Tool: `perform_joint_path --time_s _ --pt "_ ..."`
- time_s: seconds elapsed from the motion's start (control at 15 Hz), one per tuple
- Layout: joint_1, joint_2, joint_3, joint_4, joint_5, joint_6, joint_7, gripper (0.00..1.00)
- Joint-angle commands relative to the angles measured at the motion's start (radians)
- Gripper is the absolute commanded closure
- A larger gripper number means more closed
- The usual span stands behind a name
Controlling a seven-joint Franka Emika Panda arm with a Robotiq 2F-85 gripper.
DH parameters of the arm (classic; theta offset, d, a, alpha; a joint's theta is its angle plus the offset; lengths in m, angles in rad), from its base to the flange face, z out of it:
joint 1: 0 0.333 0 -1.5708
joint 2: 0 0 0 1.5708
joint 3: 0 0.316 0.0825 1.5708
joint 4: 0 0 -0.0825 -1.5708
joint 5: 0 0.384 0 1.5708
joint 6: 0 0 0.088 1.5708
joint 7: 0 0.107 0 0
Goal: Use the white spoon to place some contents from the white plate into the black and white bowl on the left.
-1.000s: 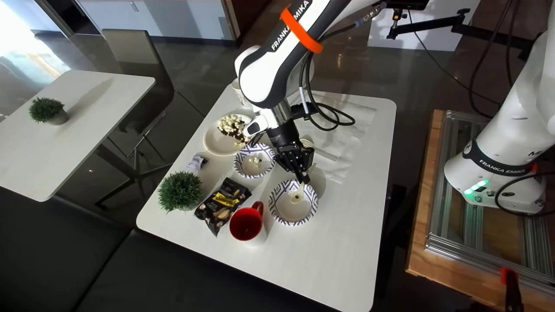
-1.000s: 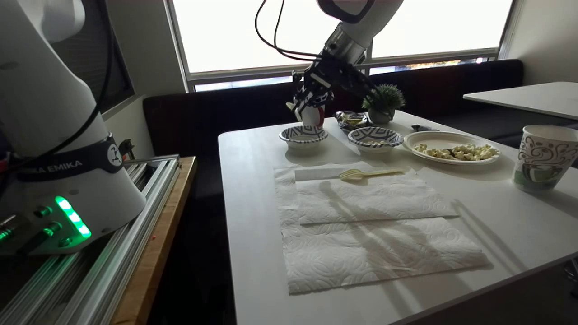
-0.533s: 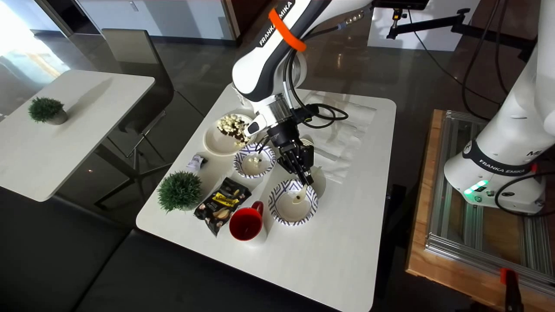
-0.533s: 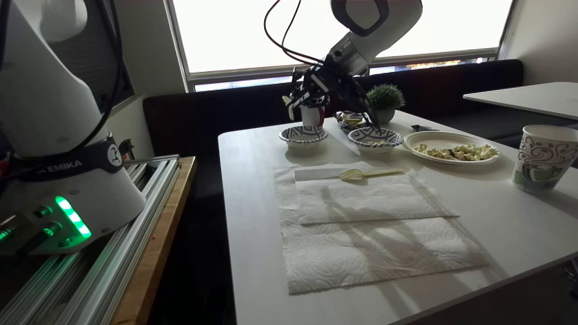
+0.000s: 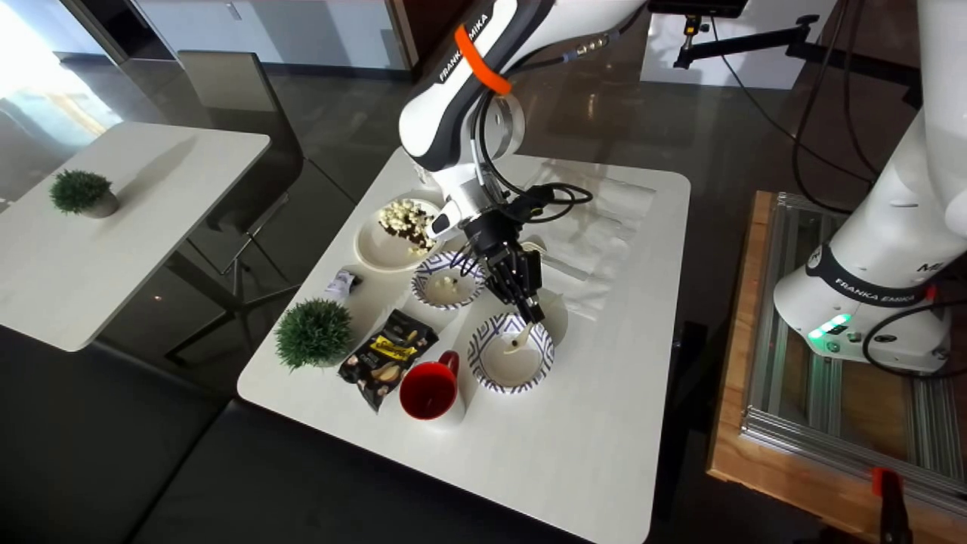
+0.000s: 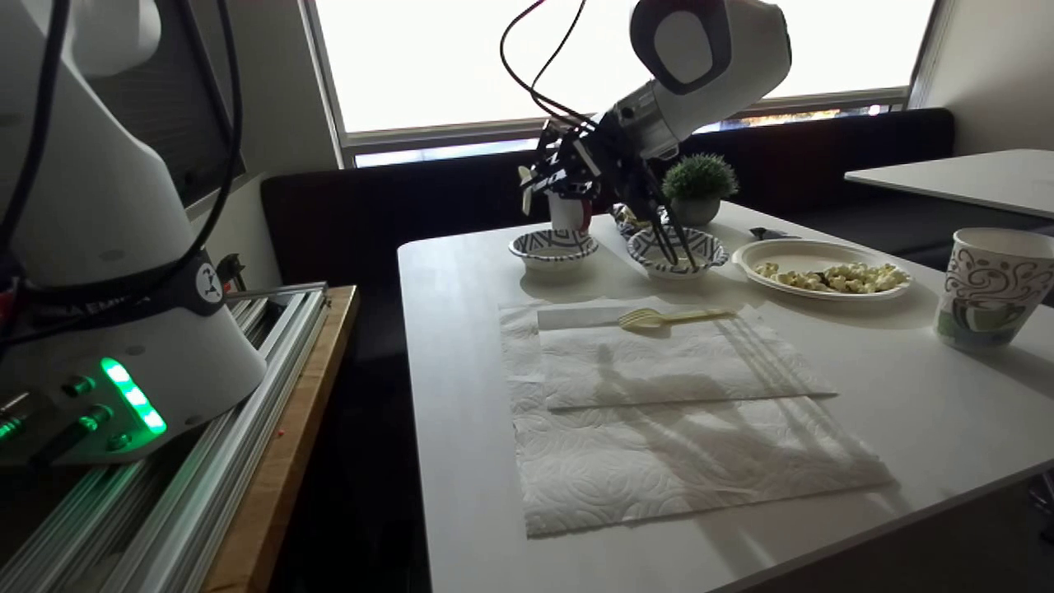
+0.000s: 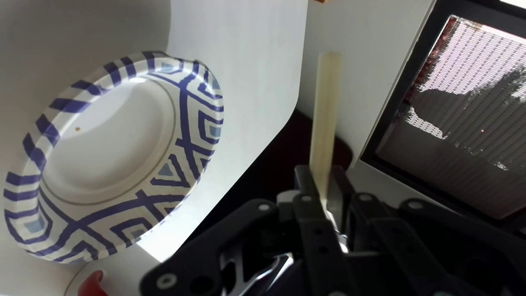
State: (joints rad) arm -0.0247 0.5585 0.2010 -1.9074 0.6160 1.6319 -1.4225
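Note:
My gripper (image 7: 324,174) is shut on the white spoon (image 7: 324,119), whose pale flat handle juts up from between the jaws. In an exterior view the spoon's scoop (image 5: 517,341), bearing a small dark spot, overlaps the black and white bowl (image 5: 510,378) on the left. From the side, spoon and gripper hang above that bowl (image 6: 553,251), apart from it. A tiny crumb lies inside the bowl in the wrist view. The white plate (image 6: 778,251) holds the contents (image 6: 856,278), pale popcorn-like lumps with dark brown ones, heaped on one side.
A similar bowl (image 6: 716,251) with a few pale pieces stands beside the plate; thin black strands from the wrist dangle into it. Around are a red-lined mug (image 5: 428,391), snack bag (image 5: 389,355), plant (image 5: 313,332), fork (image 6: 675,317) on paper towels (image 6: 700,461) and paper cup (image 6: 992,288).
The arm has tilted over, with the gripper and spoon staying near the left bowl. The hanging strands have swung down into the similar bowl, and that bowl has shifted slightly toward the left one.

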Motion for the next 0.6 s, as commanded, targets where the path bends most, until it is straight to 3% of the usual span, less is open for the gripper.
perform_joint_path --time_s 0.0,0.53 --pt "-0.003 0.050 -0.010 0.059 0.037 -0.074 0.035 0.97" --pt "-0.024 0.113 -0.013 0.112 0.095 -0.191 0.037 0.97"
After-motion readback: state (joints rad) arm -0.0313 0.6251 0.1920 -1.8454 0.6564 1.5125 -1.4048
